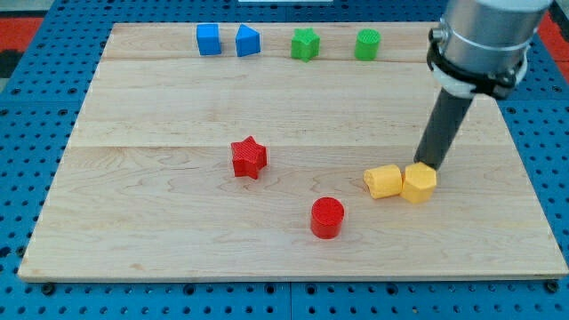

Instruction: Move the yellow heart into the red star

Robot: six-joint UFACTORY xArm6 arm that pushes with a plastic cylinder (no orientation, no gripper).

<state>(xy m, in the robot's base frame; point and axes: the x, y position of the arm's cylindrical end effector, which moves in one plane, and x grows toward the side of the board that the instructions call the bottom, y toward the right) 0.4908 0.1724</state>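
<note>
No writing or labels visible anywhere. My tip [425, 164] down on the board [133, 222], touching the top edge of a yellow block [419, 183]; no fingers, nothing grasped. Yellow heart [383, 181] just left, touching that block; red star [249, 157] well apart to the view's left.

The table [293, 249] is pale wood with fine grain lines, joined from long planks, smooth and matt. Beneath it lies a blue perforated sheet [551, 178], matt and hard-looking, studded with holes. The blocks look like moulded plastic with a soft, slightly ribbed sheen: the red star [249, 157], the red cylinder [326, 217], both yellow blocks [383, 181] [419, 182], the blue ones [208, 39] [248, 40] and the green ones [305, 44] [367, 44]. The rod is dark and matt down to my tip [424, 164]; the arm housing [484, 31] above is smooth grey, faintly glossy.
</note>
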